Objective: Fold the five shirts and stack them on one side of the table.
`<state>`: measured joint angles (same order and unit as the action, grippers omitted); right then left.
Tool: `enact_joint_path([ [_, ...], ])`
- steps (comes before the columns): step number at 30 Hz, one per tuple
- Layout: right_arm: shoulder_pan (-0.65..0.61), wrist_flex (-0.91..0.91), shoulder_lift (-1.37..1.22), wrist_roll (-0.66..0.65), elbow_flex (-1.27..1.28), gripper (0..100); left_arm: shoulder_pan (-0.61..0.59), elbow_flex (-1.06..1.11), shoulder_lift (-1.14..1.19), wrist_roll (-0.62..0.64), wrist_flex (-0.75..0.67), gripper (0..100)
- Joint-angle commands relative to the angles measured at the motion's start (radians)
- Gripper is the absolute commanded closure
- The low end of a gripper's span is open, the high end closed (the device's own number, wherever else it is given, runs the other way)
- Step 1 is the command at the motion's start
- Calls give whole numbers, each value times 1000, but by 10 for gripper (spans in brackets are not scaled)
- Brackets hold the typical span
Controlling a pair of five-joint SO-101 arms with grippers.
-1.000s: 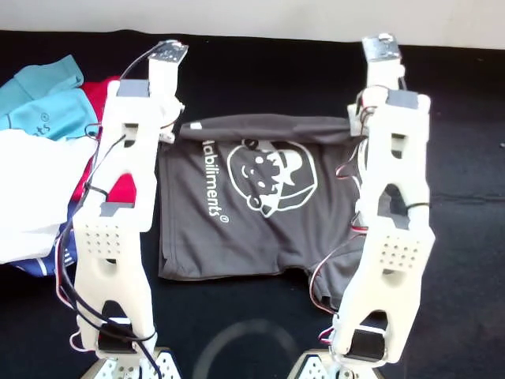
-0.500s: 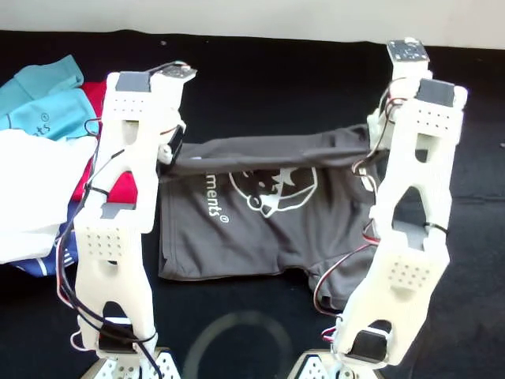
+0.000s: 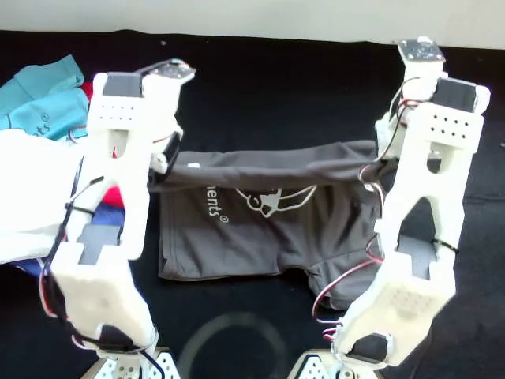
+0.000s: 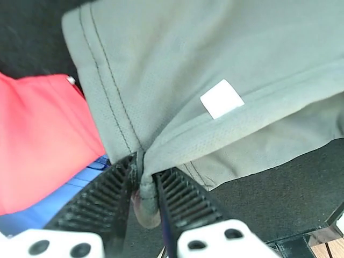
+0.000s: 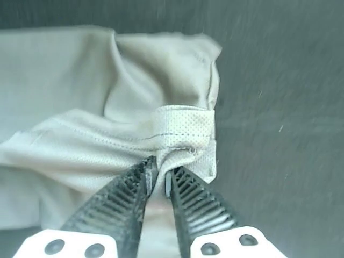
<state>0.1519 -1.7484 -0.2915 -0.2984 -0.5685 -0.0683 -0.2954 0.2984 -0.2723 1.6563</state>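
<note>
My left gripper [image 4: 144, 180] clamped on grey shirt [image 3: 260, 229] hem; my right gripper [image 5: 159, 174] pinching opposite end. Hem stretched between them, mid-table [image 3: 276, 87]. Shirt pile [image 3: 31, 181] at left edge.

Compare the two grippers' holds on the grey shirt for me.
The left gripper pinches a seamed edge of the grey shirt; the right gripper pinches a bunched, folded-over corner. The left holds beside the red shirt; the right holds over bare black table. Both are shut on the shirt's raised far edge.
</note>
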Motion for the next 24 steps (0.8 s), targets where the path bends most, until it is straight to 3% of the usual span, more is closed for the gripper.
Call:
enact_joint_path([
  [1, 18, 84, 174, 2, 222, 993, 8, 216, -166, 0, -103, 991],
  [10, 62, 452, 691, -55, 1003, 993, 8, 565, -372, -5, -244, 991],
  [19, 166, 484, 834, -127, 1191, 993, 10, 707, -392, -5, -298, 991],
  [24, 200, 489, 842, -164, 1267, 993, 73, 806, -400, -5, -338, 991],
])
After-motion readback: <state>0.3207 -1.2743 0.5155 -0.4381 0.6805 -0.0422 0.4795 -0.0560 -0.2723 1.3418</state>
